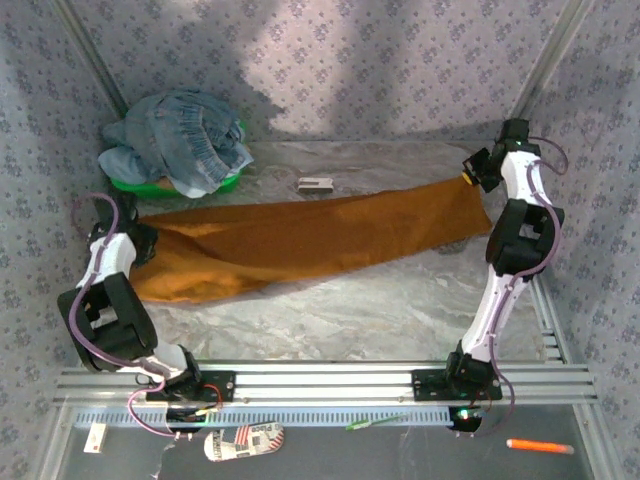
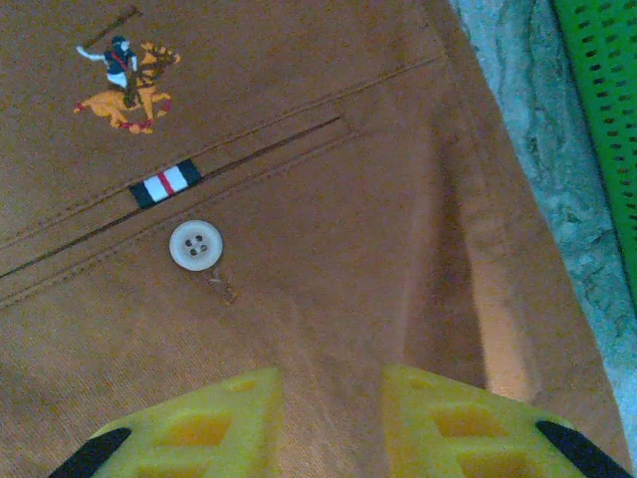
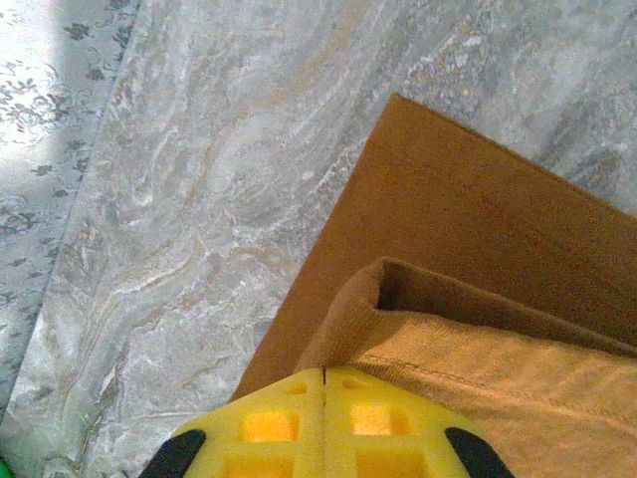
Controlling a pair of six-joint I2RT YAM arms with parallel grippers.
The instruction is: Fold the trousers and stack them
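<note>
Two grippers meet the trousers point(image 1: 300, 240), stretched across the table point(image 1: 380, 310): the right gripper point(image 3: 323, 388), pressed together, pinches the leg hem at the right end. The left gripper point(image 2: 333, 403) stands partly spread over the waist beside a button point(image 2: 196, 245), with a green basket point(image 2: 597, 110) just past the cloth's edge.

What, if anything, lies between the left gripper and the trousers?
Nothing visible. The left gripper hangs open directly over the trousers, beside a pocket button, with only bare cloth below it. The right gripper is shut on the trousers at one leg end.
</note>
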